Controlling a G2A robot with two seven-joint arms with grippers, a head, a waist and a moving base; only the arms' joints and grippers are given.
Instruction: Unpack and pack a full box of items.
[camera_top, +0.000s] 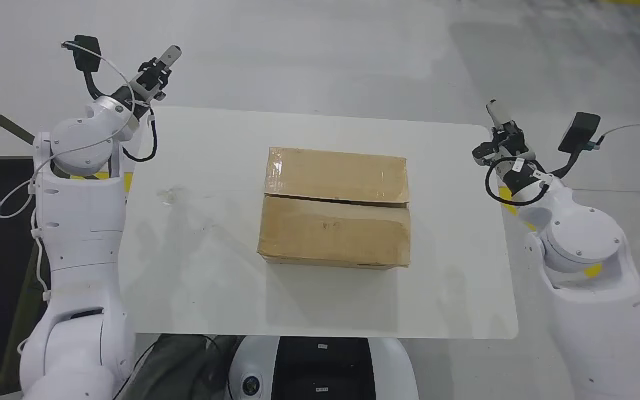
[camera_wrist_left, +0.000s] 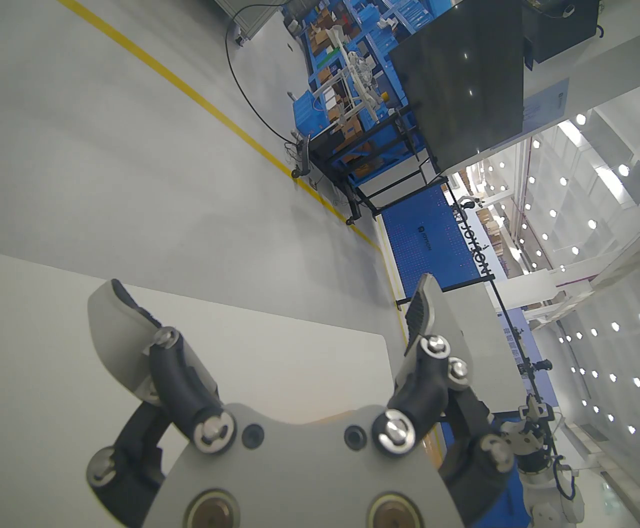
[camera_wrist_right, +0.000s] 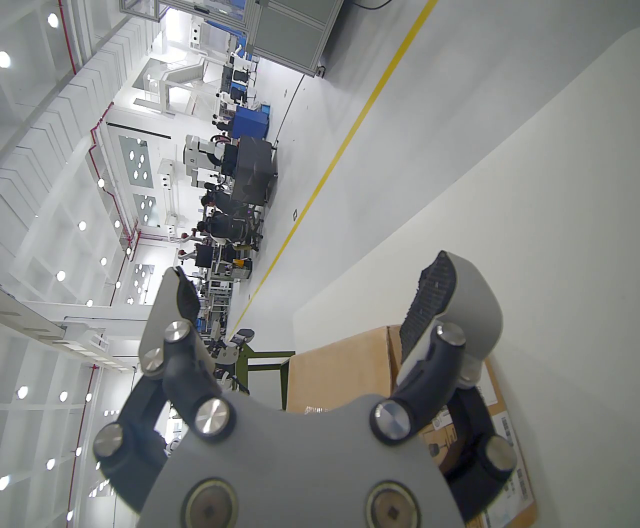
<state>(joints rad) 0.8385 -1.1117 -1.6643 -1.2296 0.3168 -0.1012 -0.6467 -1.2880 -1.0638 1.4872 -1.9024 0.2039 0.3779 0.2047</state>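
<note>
- The white surface (camera_top: 200, 270) is right in front of the robot.
- A brown box (camera_top: 335, 207) sits in the middle of the surface. Its top flaps are down, and a line runs across the top where they meet.
- Both arms are far from the box, one out on each side. Nothing touches the box.
- The left claw (camera_top: 168, 55) is by the far left corner of the surface. In the left wrist view, its two fingers (camera_wrist_left: 117, 300) are spread wide with nothing between them. The far right corner of the surface (camera_wrist_left: 250, 350) shows beyond them.
- The right claw (camera_top: 494, 110) is by the far right corner of the surface. In the right wrist view it is spread wide too, and it holds nothing (camera_wrist_right: 307, 280). The box (camera_wrist_right: 340, 370) shows behind it, with a paper label (camera_wrist_right: 510, 450) on one side.
- Past the surface is the grey floor (camera_wrist_left: 125, 150). A yellow line (camera_wrist_left: 200, 100) is painted across it.
</note>
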